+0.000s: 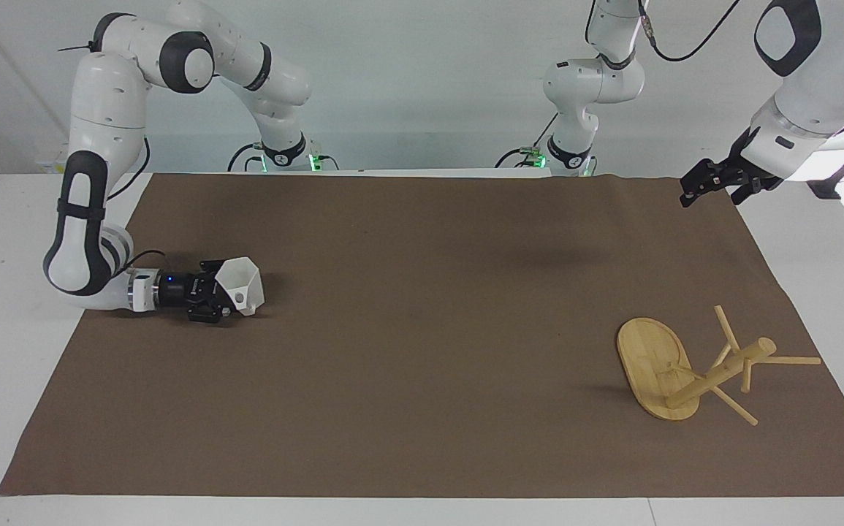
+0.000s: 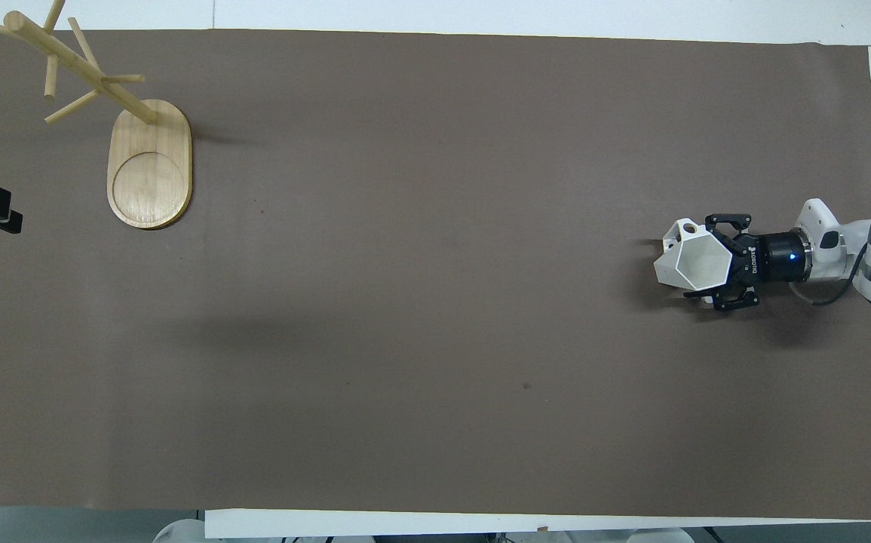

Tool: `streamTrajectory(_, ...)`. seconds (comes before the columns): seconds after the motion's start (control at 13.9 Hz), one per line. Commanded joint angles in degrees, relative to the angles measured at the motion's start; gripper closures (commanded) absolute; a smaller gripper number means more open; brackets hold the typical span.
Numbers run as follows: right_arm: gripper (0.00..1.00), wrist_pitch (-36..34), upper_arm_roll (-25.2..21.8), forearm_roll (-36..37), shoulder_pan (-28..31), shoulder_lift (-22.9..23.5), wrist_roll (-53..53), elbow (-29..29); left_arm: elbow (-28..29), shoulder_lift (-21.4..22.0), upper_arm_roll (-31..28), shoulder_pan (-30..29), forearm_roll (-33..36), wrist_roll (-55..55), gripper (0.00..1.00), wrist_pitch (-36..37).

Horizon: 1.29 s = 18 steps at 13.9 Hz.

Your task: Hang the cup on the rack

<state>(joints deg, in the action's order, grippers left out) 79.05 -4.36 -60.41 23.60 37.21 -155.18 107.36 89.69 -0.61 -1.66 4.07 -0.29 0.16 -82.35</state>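
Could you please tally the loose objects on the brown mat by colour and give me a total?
White: 1, the cup, at the right end effector.
Light wood: 1, the rack near the left arm's end.
Total: 2.

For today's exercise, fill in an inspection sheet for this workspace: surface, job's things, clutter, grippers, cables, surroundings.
Surface: brown mat on a white table.
Job's things: cup at the right arm's end; rack upright at the left arm's end, pegs bare.
Clutter: nothing seen.
Grippers: right gripper low, open around the cup; left gripper waits raised over the mat's edge.
Cables: black leads at both arm bases.
Surroundings: pale wall.
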Motion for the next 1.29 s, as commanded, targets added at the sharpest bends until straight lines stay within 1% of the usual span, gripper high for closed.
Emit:
streamTrajectory(0.0, 0.00, 0.49, 0.06, -0.67, 0.13, -1.97, -2.05, 2.59, 2.16, 1.66, -0.10, 0.41, 1.17, 0.28, 0.00, -1.41)
streamTrajectory(0.36, 0.01, 0.05, 0.06, -0.58, -0.22, -2.14, -2.58, 2.76, 2.16, 1.66, -0.10, 0.41, 1.17, 0.28, 0.00, -1.41)
streamTrajectory(0.43, 0.04, -0.04, 0.06, -0.58, -1.09, -2.14, -2.58, 2.77, 2.16, 1.66, -0.10, 0.41, 1.17, 0.28, 0.00, -1.32)
streamTrajectory(0.5, 0.12, 0.05, 0.06, -0.67, -1.36, -2.14, -2.58, 2.68, 2.16, 1.66, -0.10, 0.41, 1.17, 0.28, 0.00, -1.32)
streamTrajectory(0.57, 0.31, 0.05, 0.06, -0.67, -1.54, -2.14, -2.41, 2.59, 2.16, 1.66, -0.10, 0.41, 1.17, 0.28, 0.00, -1.32)
streamTrajectory(0.65, 0.46, 0.14, 0.06, -0.67, -1.80, -2.14, -2.14, 2.59, 2.16, 1.66, -0.10, 0.41, 1.17, 0.28, 0.00, -1.32)
streamTrajectory(0.72, 0.58, 0.14, 0.06, -0.67, -2.15, -2.05, -2.14, 2.50, 2.16, 1.66, -0.10, 0.41, 1.17, 0.28, 0.00, -1.32)
streamTrajectory(0.79, 0.73, 0.31, 0.06, -0.67, -2.24, -2.05, -1.79, 2.24, 2.16, 1.66, -0.10, 0.41, 1.17, 0.28, 0.00, -1.32)
streamTrajectory(0.86, 0.84, 0.49, 0.06, -0.67, -2.24, -2.14, -0.49, 2.06, 2.16, 1.66, -0.10, 0.41, 1.17, 0.28, 0.00, -1.41)
streamTrajectory(0.93, 0.85, 0.40, 0.66, -0.84, -2.85, -2.49, 1.53, 1.98, 2.16, 1.66, -0.10, 0.41, 1.17, 0.28, 0.00, -1.41)
streamTrajectory(1.08, 0.85, 1.45, 1.55, -2.33, -6.79, -5.99, 6.53, 2.06, 2.16, 1.66, -0.10, 0.41, 1.17, 0.19, 0.00, -1.41)
streamTrajectory(1.22, 0.85, 4.78, 1.55, -8.29, -11.97, -8.63, 12.34, 2.06, 2.24, 1.66, -0.27, 0.41, 1.17, 0.19, 0.00, -1.58)
